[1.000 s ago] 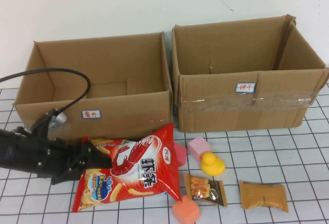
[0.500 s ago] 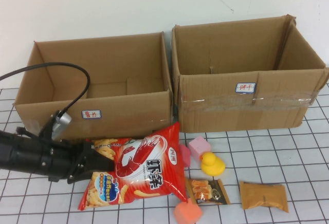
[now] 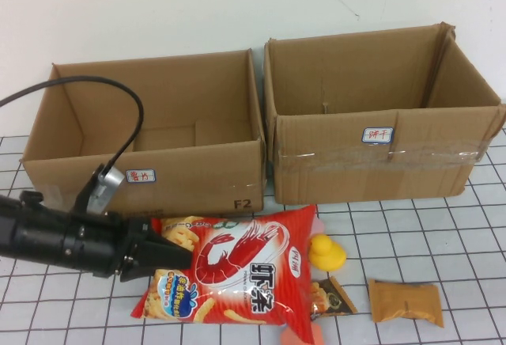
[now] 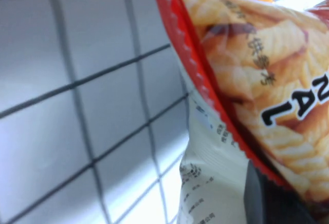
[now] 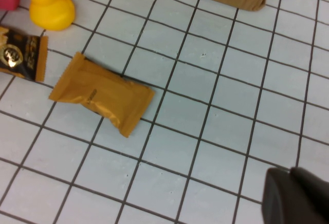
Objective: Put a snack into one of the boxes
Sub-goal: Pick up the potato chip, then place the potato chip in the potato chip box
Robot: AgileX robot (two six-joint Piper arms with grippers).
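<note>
Here we list the gridded worktop (image 3: 474, 218), white with dark lines, carrying two open cardboard boxes side by side at the rear: the left box (image 3: 150, 131) and the right box (image 3: 379, 115), each with a small label on its front wall. Next, the left arm (image 3: 47, 238), black, lying low across the near left of the worktop with a cable looping above it. Its left hand (image 3: 162, 256) is pinching the left edge of the red shrimp-chip bag (image 3: 237, 274), which we find in front of the boxes, just ahead of the left box's right corner; the left wrist view shows the bag's crimped seam (image 4: 205, 95) raised off the grid. Right of the bag we note a yellow rubber duck (image 3: 326, 252), a dark snack packet (image 3: 332, 299) partly under the bag, and a brown snack packet (image 3: 405, 301) lying apart. The right hand (image 5: 295, 196) hovers over bare grid near the brown packet; it is shut and empty.
</note>
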